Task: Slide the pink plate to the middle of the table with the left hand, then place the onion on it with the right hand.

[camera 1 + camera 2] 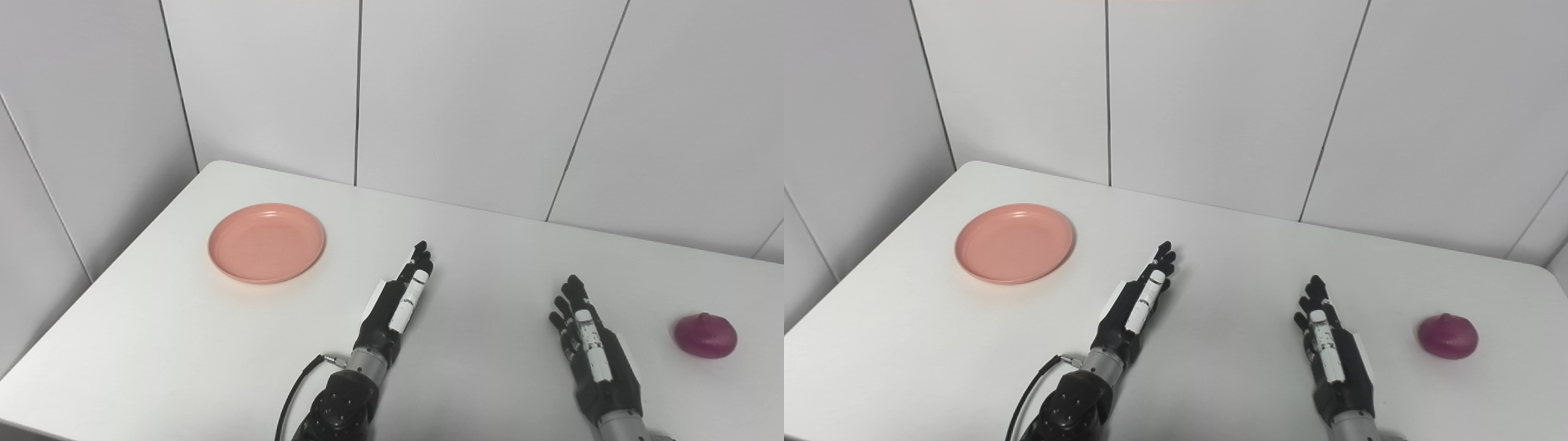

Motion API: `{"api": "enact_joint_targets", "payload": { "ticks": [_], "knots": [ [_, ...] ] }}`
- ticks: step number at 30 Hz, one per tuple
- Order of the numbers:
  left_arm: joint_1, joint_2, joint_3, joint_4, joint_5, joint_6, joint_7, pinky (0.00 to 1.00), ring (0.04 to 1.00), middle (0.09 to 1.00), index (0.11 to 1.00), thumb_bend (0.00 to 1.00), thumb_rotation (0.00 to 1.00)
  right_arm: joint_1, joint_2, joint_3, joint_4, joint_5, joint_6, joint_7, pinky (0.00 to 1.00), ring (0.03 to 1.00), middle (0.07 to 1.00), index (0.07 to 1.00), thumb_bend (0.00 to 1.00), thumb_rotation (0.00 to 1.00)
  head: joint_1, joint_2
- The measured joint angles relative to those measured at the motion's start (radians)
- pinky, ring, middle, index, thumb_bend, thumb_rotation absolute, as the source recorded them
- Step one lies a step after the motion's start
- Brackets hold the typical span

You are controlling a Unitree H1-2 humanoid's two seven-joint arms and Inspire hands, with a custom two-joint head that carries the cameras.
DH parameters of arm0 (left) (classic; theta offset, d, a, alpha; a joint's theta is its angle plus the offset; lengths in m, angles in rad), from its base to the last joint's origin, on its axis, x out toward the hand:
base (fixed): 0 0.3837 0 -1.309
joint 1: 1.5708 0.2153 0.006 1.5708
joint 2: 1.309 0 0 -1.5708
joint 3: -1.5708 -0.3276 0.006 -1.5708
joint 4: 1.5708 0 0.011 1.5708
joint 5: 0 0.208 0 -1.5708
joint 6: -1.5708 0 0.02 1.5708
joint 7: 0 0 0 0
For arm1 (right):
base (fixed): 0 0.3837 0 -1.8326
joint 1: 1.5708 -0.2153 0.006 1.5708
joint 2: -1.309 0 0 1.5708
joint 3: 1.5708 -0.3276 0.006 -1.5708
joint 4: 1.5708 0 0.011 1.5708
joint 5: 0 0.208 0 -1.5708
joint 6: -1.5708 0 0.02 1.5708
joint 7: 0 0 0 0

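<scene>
Pink plate point(266, 243): empty, flat on the white bench point(490, 257), left of centre toward the far edge. Onion point(705, 334): purple, resting on the bench at the right side, well apart from the plate. Left hand point(395, 303): released, fingers straight and pointing away, holding nothing, near mid-bench. Right hand point(591, 349): released, fingers extended, holding nothing, between the left hand and the onion.
</scene>
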Motion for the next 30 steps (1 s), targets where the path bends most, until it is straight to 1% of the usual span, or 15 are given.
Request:
{"api": "enact_joint_targets", "payload": {
  "ticks": [1,3,5,8,10,12,14,16,18,21,23,24,28,30],
  "knots": [
    [-0.002,-0.001,-0.002,0.004,0.0,-0.002,-0.001,1.0,1.0,1.0,1.0,0.46,1.0,-0.003,-0.004,0.0,0.005,0.004,-0.001,0.007,1.0,1.0,1.0,1.0,0.36,0.92,0.009,-0.009],
    [-0.007,-0.005,-0.004,0.013,0.0,-0.005,-0.001,1.0,1.0,1.0,1.0,0.46,1.0,-0.008,-0.01,-0.001,0.013,0.008,-0.004,0.011,1.0,1.0,1.0,1.0,0.36,0.94,0.009,-0.009],
    [-0.013,-0.01,-0.005,0.024,0.0,-0.012,-0.001,1.0,1.0,1.0,1.0,0.45,1.0,-0.011,-0.014,-0.001,0.017,0.009,-0.006,0.014,1.0,1.0,1.0,1.0,0.35,0.95,0.015,-0.022],
    [-0.016,-0.013,-0.009,0.032,0.0,-0.023,-0.001,1.0,1.0,1.0,1.0,0.45,1.0,-0.014,-0.018,-0.001,0.024,0.009,-0.021,0.025,1.0,1.0,1.0,1.0,0.35,0.92,0.017,-0.028],
    [-0.017,-0.013,-0.01,0.034,0.0,-0.027,-0.002,1.0,1.0,1.0,1.0,0.45,1.0,-0.018,-0.021,-0.004,0.033,0.01,-0.032,0.028,1.0,1.0,1.0,1.0,0.35,0.91,0.026,-0.04],
    [-0.019,-0.013,-0.01,0.037,0.0,-0.031,-0.003,1.0,1.0,1.0,1.0,0.46,1.0,-0.02,-0.023,-0.005,0.036,0.012,-0.034,0.028,1.0,1.0,1.0,1.0,0.35,0.91,0.026,-0.04],
    [-0.022,-0.013,-0.011,0.041,0.004,-0.032,0.001,1.0,1.0,1.0,1.0,0.46,1.0,-0.02,-0.023,-0.006,0.037,0.012,-0.038,0.029,1.0,1.0,1.0,1.0,0.35,0.9,0.032,-0.048],
    [-0.025,-0.013,-0.011,0.044,0.004,-0.033,0.005,1.0,1.0,1.0,1.0,0.44,1.0,-0.022,-0.024,-0.006,0.04,0.012,-0.049,0.03,1.0,1.0,1.0,1.0,0.35,0.91,0.048,-0.064],
    [-0.027,-0.014,-0.01,0.048,0.007,-0.04,0.015,1.0,1.0,1.0,1.0,0.44,1.0,-0.027,-0.027,-0.008,0.05,0.012,-0.064,0.032,1.0,1.0,1.0,1.0,0.34,0.91,0.057,-0.071],
    [-0.037,-0.016,-0.006,0.063,0.019,-0.066,0.035,1.0,1.0,1.0,1.0,0.47,1.0,-0.032,-0.03,-0.014,0.059,0.02,-0.066,0.037,1.0,1.0,1.0,1.0,0.35,0.89,0.071,-0.078],
    [-0.046,-0.016,-0.005,0.074,0.023,-0.068,0.038,1.0,1.0,1.0,1.0,0.48,1.0,-0.033,-0.03,-0.018,0.06,0.029,-0.066,0.039,1.0,1.0,1.0,1.0,0.35,0.89,0.078,-0.086],
    [-0.049,-0.015,-0.005,0.079,0.024,-0.072,0.038,1.0,1.0,1.0,1.0,0.51,1.0,-0.034,-0.03,-0.019,0.06,0.029,-0.066,0.039,1.0,1.0,1.0,1.0,0.35,0.87,0.083,-0.091],
    [-0.073,-0.01,0.007,0.107,0.019,-0.095,0.035,1.0,1.0,1.0,1.0,0.53,1.0,-0.034,-0.03,-0.023,0.061,0.04,-0.066,0.039,1.0,1.0,1.0,1.0,0.35,0.86,0.084,-0.097],
    [-0.074,-0.008,0.014,0.107,0.01,-0.098,0.031,1.0,1.0,1.0,1.0,0.52,1.0,-0.034,-0.03,-0.026,0.061,0.046,-0.066,0.039,1.0,1.0,1.0,1.0,0.34,0.86,0.084,-0.098]
  ]
}}
